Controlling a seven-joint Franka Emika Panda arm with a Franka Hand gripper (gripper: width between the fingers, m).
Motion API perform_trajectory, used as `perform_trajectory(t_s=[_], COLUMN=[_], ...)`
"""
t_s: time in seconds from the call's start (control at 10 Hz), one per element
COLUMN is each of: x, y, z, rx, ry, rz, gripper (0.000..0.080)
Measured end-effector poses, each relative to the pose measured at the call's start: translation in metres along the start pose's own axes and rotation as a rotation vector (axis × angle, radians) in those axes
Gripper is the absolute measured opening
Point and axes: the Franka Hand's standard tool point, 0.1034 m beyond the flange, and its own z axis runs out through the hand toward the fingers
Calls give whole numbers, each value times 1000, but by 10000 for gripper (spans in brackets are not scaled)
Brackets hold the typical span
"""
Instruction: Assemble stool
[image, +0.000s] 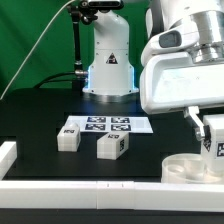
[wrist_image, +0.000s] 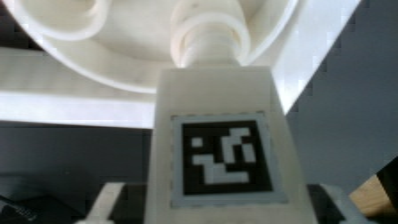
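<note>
Gripper (image: 206, 128) is clamped on one stool leg (wrist_image: 221, 140), held over the round seat (image: 186, 167) at the exterior view's right; we can't tell if they touch. Left to right on the table we see: white rail (image: 8, 152), loose leg (image: 68, 136), second loose leg (image: 111, 146) just before the marker board (image: 105, 124), then the seat.

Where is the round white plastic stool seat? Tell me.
The seat lies at the exterior view's lower right, beside the front white rail, under the blocky white leg the gripper holds.
</note>
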Motion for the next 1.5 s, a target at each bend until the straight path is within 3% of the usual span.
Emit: perform_trajectory(t_s=[0.6, 1.5], x=[1, -2], y=[-6, -2], z=[2, 2], rx=[-4, -11], ry=[66, 97], rz=[-12, -11], gripper=[337, 354])
